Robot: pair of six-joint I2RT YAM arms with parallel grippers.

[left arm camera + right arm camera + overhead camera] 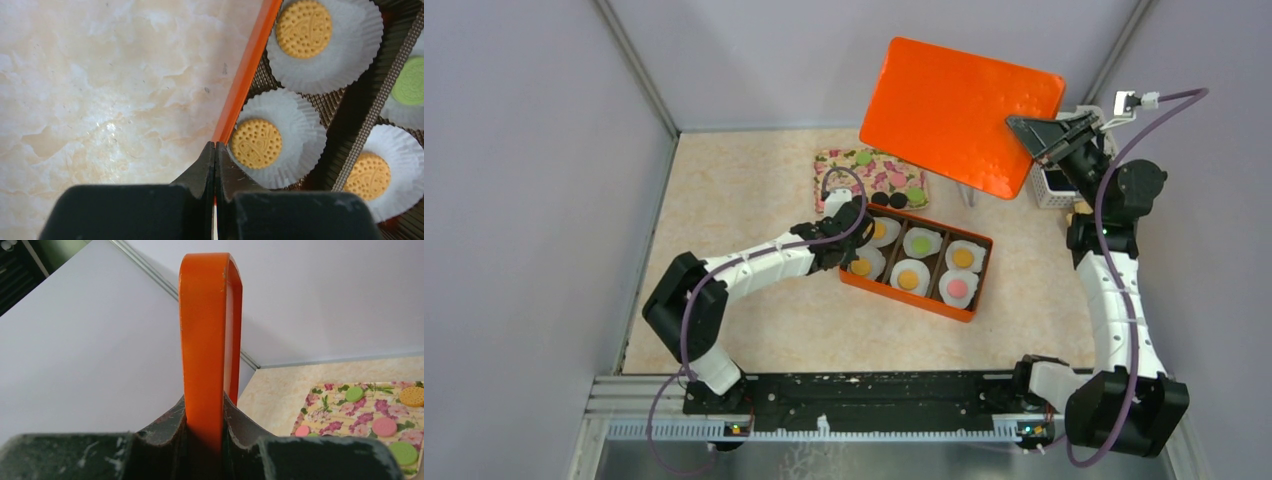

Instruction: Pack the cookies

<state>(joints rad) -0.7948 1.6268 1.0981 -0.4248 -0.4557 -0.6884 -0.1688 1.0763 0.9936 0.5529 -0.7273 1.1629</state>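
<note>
Walls (544, 150): plain pale grey panels stand behind the orange box (906, 298) and to both sides of it.
Table (744, 200): beige marbled top; the box stands on it.
Lid (959, 115): flat orange sheet, held tilted in the air behind and to the right of the box.
Right gripper (202, 415): fingers pinch the lid's edge from both sides.
Left gripper (215, 162): fingers pressed together with nothing between them, tips at the box's left rim.
Floral board (864, 178): lies just behind the box.
Paper cups (939, 244): six white cups fill the box's three compartments, two in each.
Cookies (909, 279): one in each cup, four orange, one green and one pink; more green, pink, orange and black ones lie on the board.
Hard to tell: whether the left tips touch the rim. The lid and right arm cover most of a white basket (1054, 190) to the right of the box.
</note>
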